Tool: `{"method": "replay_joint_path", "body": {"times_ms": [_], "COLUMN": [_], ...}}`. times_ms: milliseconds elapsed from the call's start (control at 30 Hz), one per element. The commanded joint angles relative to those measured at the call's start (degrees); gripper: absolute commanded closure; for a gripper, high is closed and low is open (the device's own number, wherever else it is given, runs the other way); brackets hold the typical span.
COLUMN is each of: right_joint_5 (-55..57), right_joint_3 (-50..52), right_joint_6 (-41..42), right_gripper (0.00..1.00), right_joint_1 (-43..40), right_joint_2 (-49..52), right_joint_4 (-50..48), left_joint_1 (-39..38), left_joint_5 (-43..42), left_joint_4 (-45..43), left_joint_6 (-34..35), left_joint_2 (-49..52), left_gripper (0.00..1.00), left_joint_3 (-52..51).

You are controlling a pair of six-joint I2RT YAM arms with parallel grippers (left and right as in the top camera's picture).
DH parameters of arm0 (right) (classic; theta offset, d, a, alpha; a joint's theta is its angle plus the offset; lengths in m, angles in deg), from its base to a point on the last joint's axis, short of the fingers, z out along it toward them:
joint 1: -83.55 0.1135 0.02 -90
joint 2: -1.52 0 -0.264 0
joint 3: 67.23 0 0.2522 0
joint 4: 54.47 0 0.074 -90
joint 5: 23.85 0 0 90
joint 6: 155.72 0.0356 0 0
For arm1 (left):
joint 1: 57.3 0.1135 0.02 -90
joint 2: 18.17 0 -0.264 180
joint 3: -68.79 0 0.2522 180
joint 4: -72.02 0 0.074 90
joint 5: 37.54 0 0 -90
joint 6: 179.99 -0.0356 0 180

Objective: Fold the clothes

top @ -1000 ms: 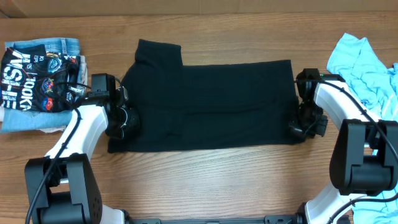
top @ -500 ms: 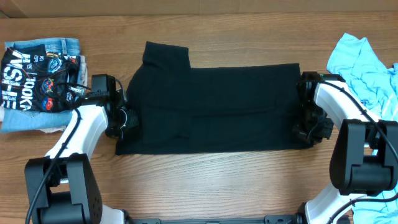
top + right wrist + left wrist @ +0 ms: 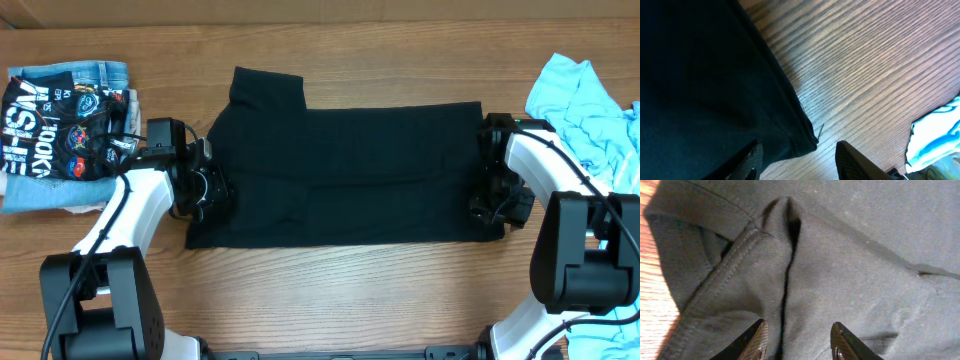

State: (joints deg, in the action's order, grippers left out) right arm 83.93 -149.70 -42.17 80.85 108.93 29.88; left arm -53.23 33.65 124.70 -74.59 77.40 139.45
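The plain black T-shirt (image 3: 350, 170) lies flat across the middle of the table, with one sleeve sticking out at its far left. My left gripper (image 3: 207, 190) is low over the shirt's left edge. In the left wrist view its jaws (image 3: 799, 337) are open, straddling a raised fold of black fabric (image 3: 865, 255). My right gripper (image 3: 492, 208) is at the shirt's near right corner. In the right wrist view its jaws (image 3: 799, 160) are open, with the hem corner of the shirt (image 3: 700, 75) lying between them on the wood.
A folded stack, a black garment with white lettering on light blue denim (image 3: 60, 125), sits at the far left. A crumpled light blue garment (image 3: 590, 100) lies at the right edge and also shows in the right wrist view (image 3: 935, 140).
The shirt slid a little to the right with both grippers, then stopped. The left gripper has edged slightly right over the fabric since.
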Motion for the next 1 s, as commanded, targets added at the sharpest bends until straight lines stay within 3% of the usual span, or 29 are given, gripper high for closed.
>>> {"method": "replay_joint_path", "body": {"times_ms": [0, 400, 767, 967], "right_joint_5": [-0.3, -1.0, -7.8, -8.9], "right_joint_3": [0.1, -6.0, -14.8, -17.1], "right_joint_6": [0.3, 0.3, 0.2, -2.4], "right_gripper": [0.49, 0.45, 0.44, 0.44], "right_joint_1": [-0.5, -0.5, -0.5, -0.5], "right_joint_2": [0.2, 0.2, -0.6, -1.7], "right_joint_4": [-0.7, -2.3, -0.4, 0.2], "left_joint_1": [-0.4, -3.5, -3.7, 1.0], "left_joint_5": [-1.5, -0.9, 10.6, 17.8], "left_joint_4": [-0.4, -4.9, -4.1, 0.8], "left_joint_6": [-1.3, -1.3, 1.3, 4.8], "left_joint_2": [-0.9, 0.0, 0.1, 0.0], "left_gripper": [0.57, 0.60, 0.60, 0.63], "left_joint_3": [-0.6, -4.3, -11.0, -12.2]}}
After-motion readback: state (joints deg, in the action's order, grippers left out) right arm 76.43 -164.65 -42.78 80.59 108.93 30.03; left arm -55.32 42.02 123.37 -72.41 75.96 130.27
